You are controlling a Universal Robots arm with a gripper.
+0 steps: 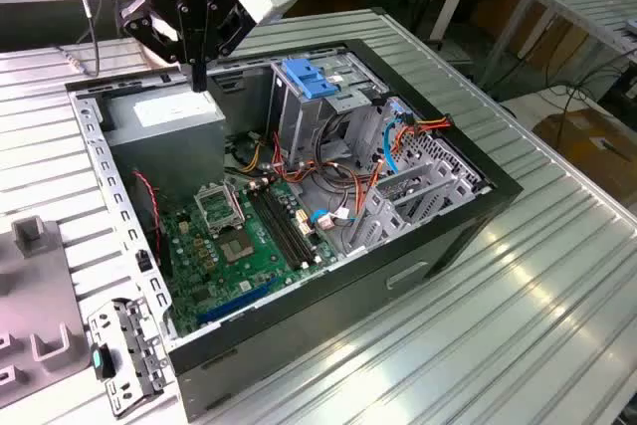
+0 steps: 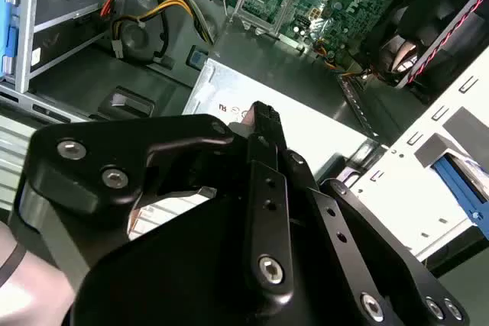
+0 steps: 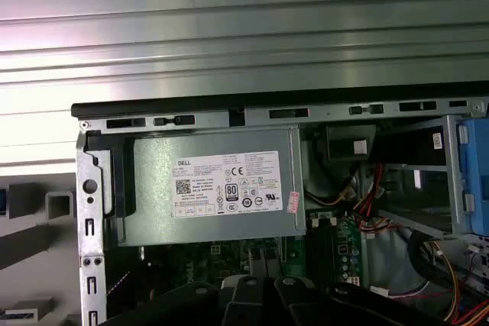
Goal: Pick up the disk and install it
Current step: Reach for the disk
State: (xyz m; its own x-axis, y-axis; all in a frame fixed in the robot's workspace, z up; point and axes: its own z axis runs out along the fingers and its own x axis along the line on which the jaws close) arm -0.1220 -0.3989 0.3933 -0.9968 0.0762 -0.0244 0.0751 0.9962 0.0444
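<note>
The disk is at the second wrist view's right edge. My gripper (image 1: pixel 199 79) hangs over the back corner of an open computer case (image 1: pixel 468 216), at the exterior view's left. Its black fingers (image 2: pixel 264 124) point down at the big grey power-supply box (image 1: pixel 164 116) with its white sticker (image 3: pixel 225 183). The fingers are pressed together, shut on nothing and a little above the box. A metal drive cage with a light-blue ribbed latch (image 1: pixel 309 77) stands in the case to the exterior view's right of the gripper.
The green motherboard (image 1: pixel 234 241) lies on the case floor, with red, orange and blue cables (image 1: pixel 398 136) bundled by the cage. A grey fixture (image 1: pixel 30 296) and a loose metal bracket (image 1: pixel 124 355) lie outside the case on the ribbed metal table (image 1: pixel 537 325).
</note>
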